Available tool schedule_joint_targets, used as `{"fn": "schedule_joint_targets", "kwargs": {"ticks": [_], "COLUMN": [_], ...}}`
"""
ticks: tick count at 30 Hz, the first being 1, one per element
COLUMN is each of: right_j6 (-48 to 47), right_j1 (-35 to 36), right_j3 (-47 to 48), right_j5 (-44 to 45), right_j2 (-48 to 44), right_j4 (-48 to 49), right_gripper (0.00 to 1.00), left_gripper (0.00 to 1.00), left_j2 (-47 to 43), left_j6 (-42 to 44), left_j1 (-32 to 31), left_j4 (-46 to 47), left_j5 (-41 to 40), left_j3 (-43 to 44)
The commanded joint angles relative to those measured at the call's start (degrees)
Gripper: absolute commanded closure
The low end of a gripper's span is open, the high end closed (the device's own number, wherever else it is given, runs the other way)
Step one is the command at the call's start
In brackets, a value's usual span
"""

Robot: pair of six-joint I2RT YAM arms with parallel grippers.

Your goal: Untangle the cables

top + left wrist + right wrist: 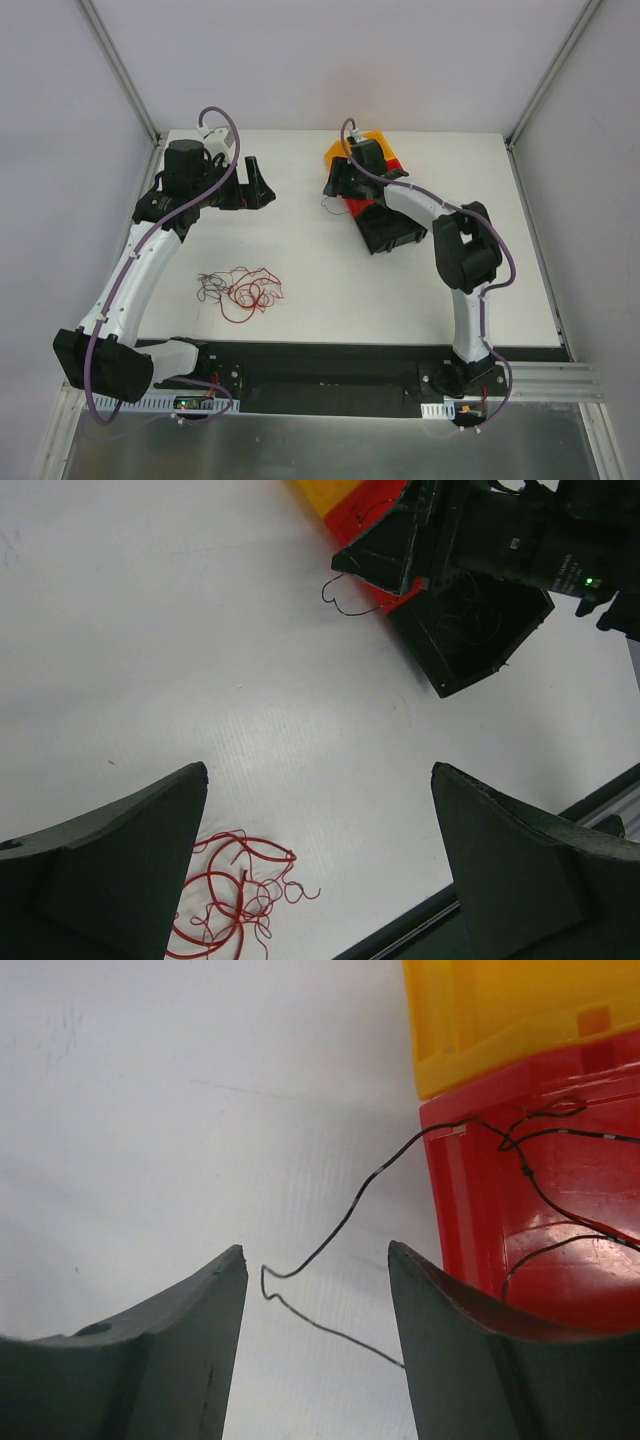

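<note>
Right gripper (316,1252), jaws partly apart, straddles the loose end of the dark wire (345,1215). The wire runs diagonally from between the fingers, up and right into the red bin (465,1200). Left gripper (320,770) hangs wide open, with the red tangle (245,288) back toward its base.

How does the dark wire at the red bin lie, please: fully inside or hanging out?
Partly out: the dark wire runs from inside the red bin over its rim onto the table.

Bright, even overhead light washes the white table (400,290), leaving only faint, soft shadows. The red bin (470,1210) shows glossy highlights; the close right tool (316,1252) looks slightly soft.
</note>
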Motion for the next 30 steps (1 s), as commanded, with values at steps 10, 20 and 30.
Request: {"fn": "schedule_joint_targets", "kwargs": {"ticks": [10,20,30], "right_j6": [5.6,3.9,5.0], "right_j1": [-1.0,-7.8,-12.0], "right_j3": [5.6,2.3,3.8], "right_j5": [10.3,21.0,13.3], "right_j2": [3.9,2.4,6.2], "right_j4": [2.1,2.3,2.1], "right_gripper": [0.99,0.99,0.99], "left_gripper": [0.07,0.07,0.07], "left_j2": [0.1,-0.1,0.1], "left_j6": [-0.5,-1.0,-1.5], "left_j1": [0.6,1.0,1.4], "left_j4": [1.6,2.1,2.4], "left_j5": [2.1,3.2,4.4], "left_j3": [-0.4,-0.6,-0.6]}}
